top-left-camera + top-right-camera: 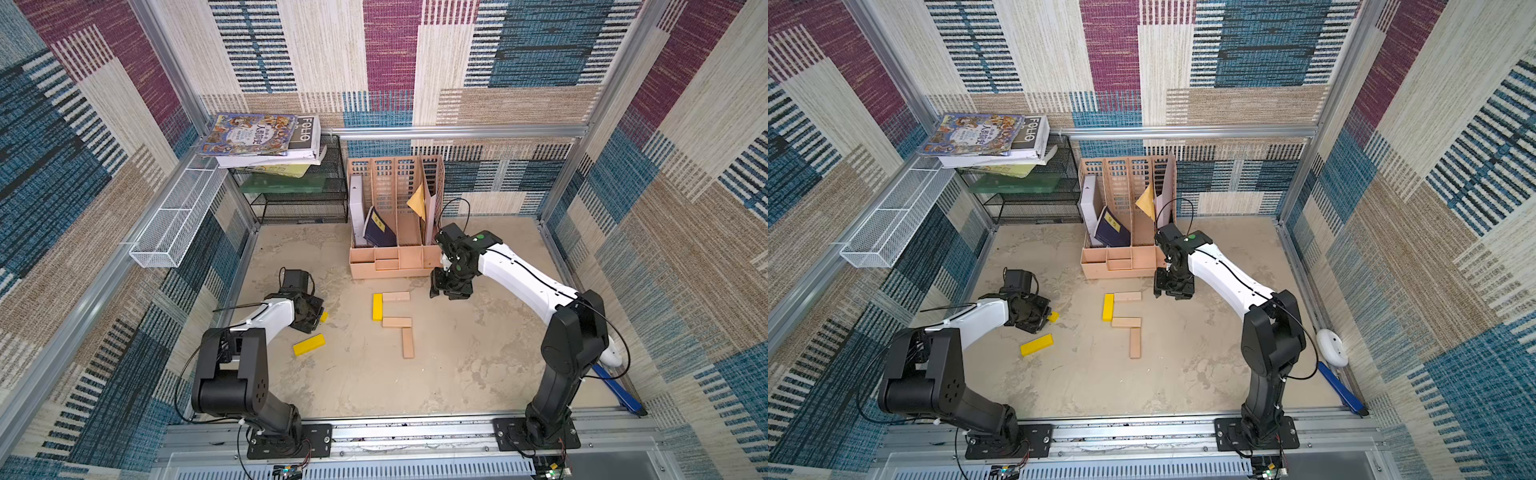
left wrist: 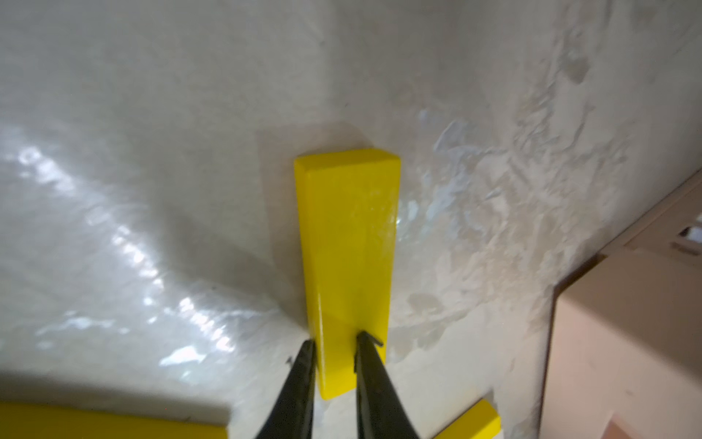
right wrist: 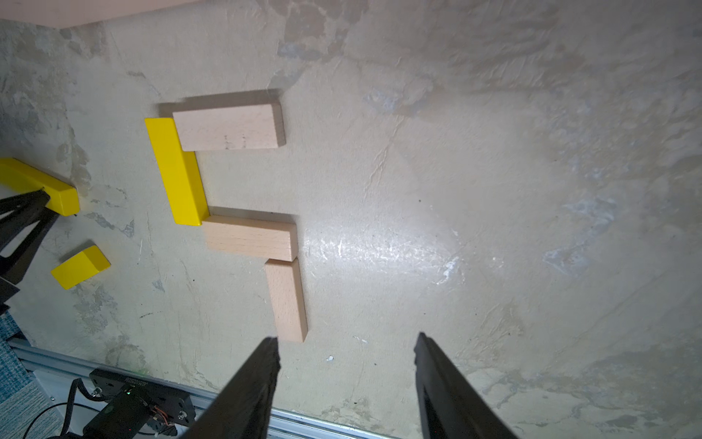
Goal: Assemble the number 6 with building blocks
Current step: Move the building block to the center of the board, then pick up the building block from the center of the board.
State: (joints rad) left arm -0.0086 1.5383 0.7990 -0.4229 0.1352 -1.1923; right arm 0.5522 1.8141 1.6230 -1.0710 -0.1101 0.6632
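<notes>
Jaws of the left gripper [image 2: 334, 342] pinch a yellow plank [image 2: 347, 247] near one end, its length running straight out ahead of them, pointing leftward. A second yellow plank [image 1: 309, 344] lies loose just beside. Further right sits the half-built 6 [image 1: 397, 322], lacking its lower left side and base, gaps likely easiest for the left arm. Beyond, the right gripper [image 3: 346, 340] hangs spread and empty.

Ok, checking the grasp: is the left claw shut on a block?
Shut: the left claw grips a yellow block between both tips.
</notes>
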